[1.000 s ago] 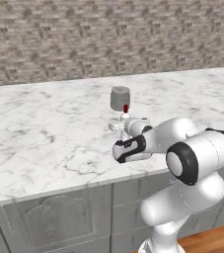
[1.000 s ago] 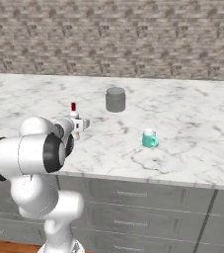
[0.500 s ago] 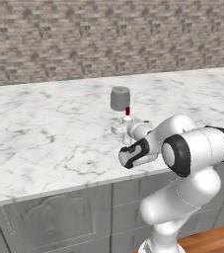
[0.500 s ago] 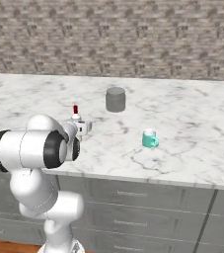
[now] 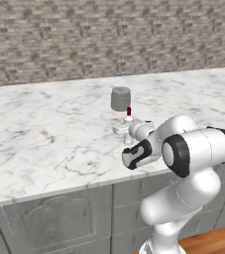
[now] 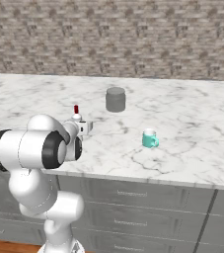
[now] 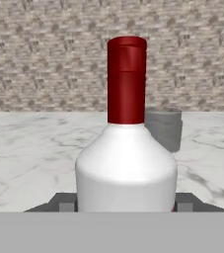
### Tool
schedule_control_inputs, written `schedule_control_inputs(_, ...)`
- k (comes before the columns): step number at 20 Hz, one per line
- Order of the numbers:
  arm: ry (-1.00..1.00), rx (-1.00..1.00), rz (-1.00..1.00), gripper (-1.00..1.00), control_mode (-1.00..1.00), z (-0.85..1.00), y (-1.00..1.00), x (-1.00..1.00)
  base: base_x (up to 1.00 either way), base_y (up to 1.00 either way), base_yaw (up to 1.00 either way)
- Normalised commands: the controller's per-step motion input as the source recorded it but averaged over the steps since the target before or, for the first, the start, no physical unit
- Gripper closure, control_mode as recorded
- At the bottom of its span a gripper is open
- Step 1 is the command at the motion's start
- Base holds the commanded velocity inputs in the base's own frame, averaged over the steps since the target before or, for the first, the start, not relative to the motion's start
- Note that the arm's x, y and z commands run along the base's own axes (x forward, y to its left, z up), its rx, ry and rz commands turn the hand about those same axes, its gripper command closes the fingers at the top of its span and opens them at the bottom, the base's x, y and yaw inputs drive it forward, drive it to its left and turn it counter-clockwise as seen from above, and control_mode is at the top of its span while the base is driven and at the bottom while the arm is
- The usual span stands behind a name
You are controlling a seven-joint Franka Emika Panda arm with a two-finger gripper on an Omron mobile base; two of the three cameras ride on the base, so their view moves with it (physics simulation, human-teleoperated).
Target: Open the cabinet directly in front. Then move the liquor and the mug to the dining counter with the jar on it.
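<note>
The liquor (image 7: 126,163), a small clear-white bottle with a red cap, stands upright between my fingertips (image 7: 66,203). My gripper (image 5: 129,132) is shut on the liquor (image 5: 129,118), low over the front part of the dining counter (image 5: 44,134). The grey jar (image 5: 120,98) stands just behind the bottle on the same marble top. The right base view shows the teal mug (image 6: 149,139) on the counter to the right of my gripper (image 6: 79,123), in front of the jar (image 6: 115,99). The cabinet is out of view.
A stone-brick wall (image 5: 109,39) runs along the far edge of the counter. Grey drawers with bar handles (image 6: 133,195) sit in the counter's base below the front edge. My own elbow (image 5: 198,151) hangs over that edge.
The bottle has sunk a little toward the counter and drifted slightly sideways in my grip. My elbow has swung a little higher and outward. Jar and mug have stayed put.
</note>
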Motion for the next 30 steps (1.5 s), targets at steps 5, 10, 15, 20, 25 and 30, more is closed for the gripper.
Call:
schedule_control_inputs(5,0.00,0.00,0.00,-1.00,-1.00,0.00,0.00,0.00,0.00,0.00,0.00)
schedule_control_inputs(10,0.00,0.00,0.00,-1.00,-1.00,0.00,0.00,0.00,0.00,0.00,0.00)
schedule_control_inputs(15,0.00,0.00,0.00,-1.00,-1.00,0.00,0.00,0.00,0.00,0.00,0.00)
schedule_control_inputs(20,0.01,0.00,0.00,-1.00,-1.00,0.11,0.00,0.00,0.00,0.00,0.00)
schedule_control_inputs(25,0.06,0.00,0.00,-1.00,-1.00,0.61,0.04,-0.08,0.00,0.00,0.00)
schedule_control_inputs(30,0.16,0.00,-0.02,-1.00,-1.00,1.00,-0.01,-0.77,0.00,0.00,0.00)
